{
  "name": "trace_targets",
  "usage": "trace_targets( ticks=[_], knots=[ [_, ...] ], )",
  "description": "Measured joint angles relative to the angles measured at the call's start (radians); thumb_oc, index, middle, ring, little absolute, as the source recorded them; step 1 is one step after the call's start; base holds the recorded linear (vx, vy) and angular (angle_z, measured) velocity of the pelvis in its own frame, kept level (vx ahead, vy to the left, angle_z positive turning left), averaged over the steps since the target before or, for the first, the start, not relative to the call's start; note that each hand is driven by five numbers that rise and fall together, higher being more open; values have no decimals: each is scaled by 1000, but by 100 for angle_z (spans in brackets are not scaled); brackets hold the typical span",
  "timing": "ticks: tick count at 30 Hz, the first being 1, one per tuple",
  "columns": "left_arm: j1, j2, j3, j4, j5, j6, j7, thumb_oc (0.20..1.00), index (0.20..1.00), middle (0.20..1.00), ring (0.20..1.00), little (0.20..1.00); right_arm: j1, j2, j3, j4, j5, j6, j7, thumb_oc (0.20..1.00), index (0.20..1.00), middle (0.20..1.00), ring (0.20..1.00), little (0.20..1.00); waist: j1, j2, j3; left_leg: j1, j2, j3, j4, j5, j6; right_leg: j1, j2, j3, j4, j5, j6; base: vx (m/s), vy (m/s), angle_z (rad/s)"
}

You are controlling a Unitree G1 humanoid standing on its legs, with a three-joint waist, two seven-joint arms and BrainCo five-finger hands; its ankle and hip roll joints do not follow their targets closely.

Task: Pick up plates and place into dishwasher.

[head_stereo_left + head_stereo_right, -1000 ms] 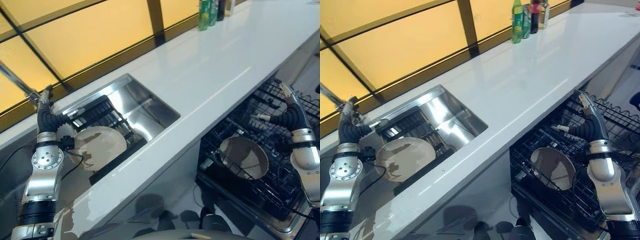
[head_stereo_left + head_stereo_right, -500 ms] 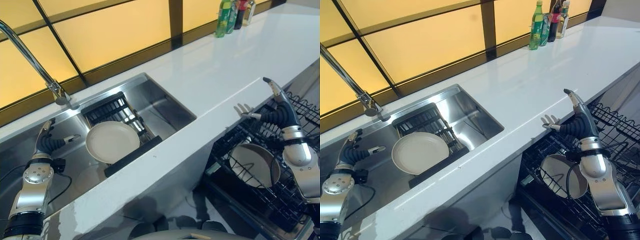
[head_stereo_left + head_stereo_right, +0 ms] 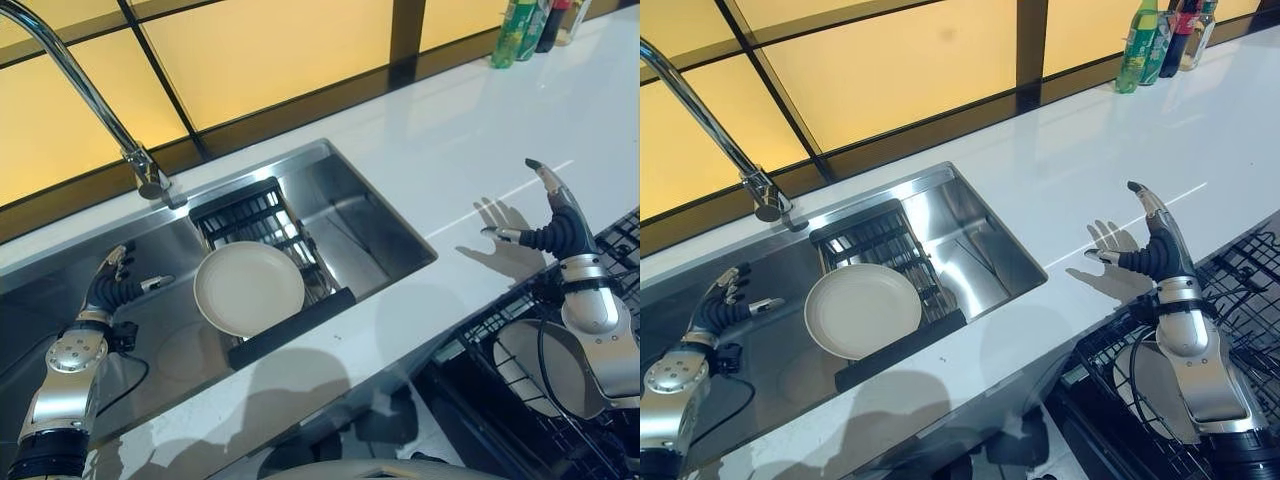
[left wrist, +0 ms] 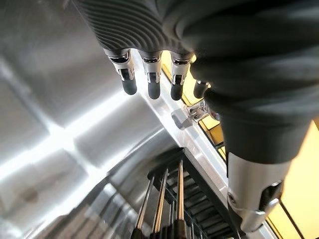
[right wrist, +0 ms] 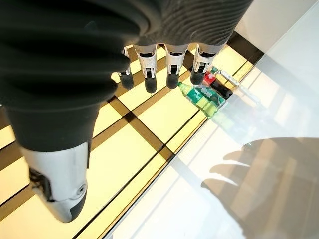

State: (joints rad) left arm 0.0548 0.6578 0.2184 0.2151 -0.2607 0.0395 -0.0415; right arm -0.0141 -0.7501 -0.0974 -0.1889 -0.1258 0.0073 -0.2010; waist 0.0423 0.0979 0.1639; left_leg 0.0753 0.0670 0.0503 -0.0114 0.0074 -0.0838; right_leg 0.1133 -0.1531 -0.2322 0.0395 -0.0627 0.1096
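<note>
Both my hands are empty, fingers relaxed apart: left hand (image 3: 112, 290) low in the sink (image 3: 380, 215), right hand (image 3: 1150, 245) over the desk (image 3: 450, 130). Next plate (image 3: 250, 288) leans on the sink rack (image 3: 245, 215); I'd grip its near rim gently.

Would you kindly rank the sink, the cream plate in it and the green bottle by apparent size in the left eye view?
1. Sink, largest.
2. Cream plate.
3. Green bottle, smallest, though it stands farthest from the camera and is partly cut off.

Cream plate (image 3: 249, 288); steel sink (image 3: 370, 205); white counter (image 3: 470, 130); green bottle (image 3: 1137, 48).
</note>
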Motion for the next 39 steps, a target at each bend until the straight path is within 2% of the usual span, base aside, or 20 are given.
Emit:
trace_targets(
  ticks=[6, 13, 23, 32, 39],
  knots=[
    [1, -46, 0, -6, -94, 7, -12, 1000, 1000, 1000, 1000, 1000, 6, 10, -1, 1, 0, 0, -5, 1000, 1000, 1000, 1000, 1000, 0, -2, 1, -1, 0, 2, -2, 0, 0, 11, 2, 0, -28, 17, 1, 0, 0, 0],
    [10, -107, -1, -64, -306, 100, -122, 1000, 1000, 1000, 1000, 1000, 22, 31, -2, 1, -1, 0, -8, 1000, 1000, 1000, 1000, 1000, -1, -2, 3, -2, -1, 2, -3, 0, 0, 11, 4, 0, -31, 17, 1, 0, 0, 0],
    [17, -111, -3, -76, -323, 168, -178, 1000, 1000, 1000, 1000, 1000, 42, 31, -11, 6, 2, -1, -26, 1000, 1000, 1000, 1000, 1000, -2, 2, 10, -2, -4, -1, -3, 0, 0, 17, 5, -5, -38, 18, 1, 0, 0, 0],
    [20, -106, -13, -76, -321, 216, -186, 1000, 1000, 1000, 1000, 1000, 60, 30, -11, 6, 8, -1, -35, 1000, 1000, 1000, 1000, 1000, -4, 5, 15, -2, -4, -1, -5, 0, 0, 18, 5, -7, -40, 18, 1, 0, 0, 0],
    [41, -85, -59, -79, -262, 277, -229, 1000, 1000, 1000, 1000, 1000, 62, 20, -20, 5, 41, 0, -49, 1000, 1000, 1000, 1000, 1000, -9, 19, 31, -3, -5, 0, -5, 0, 0, 16, 5, -6, -40, 18, 1, 0, 0, 0]
  ],
)
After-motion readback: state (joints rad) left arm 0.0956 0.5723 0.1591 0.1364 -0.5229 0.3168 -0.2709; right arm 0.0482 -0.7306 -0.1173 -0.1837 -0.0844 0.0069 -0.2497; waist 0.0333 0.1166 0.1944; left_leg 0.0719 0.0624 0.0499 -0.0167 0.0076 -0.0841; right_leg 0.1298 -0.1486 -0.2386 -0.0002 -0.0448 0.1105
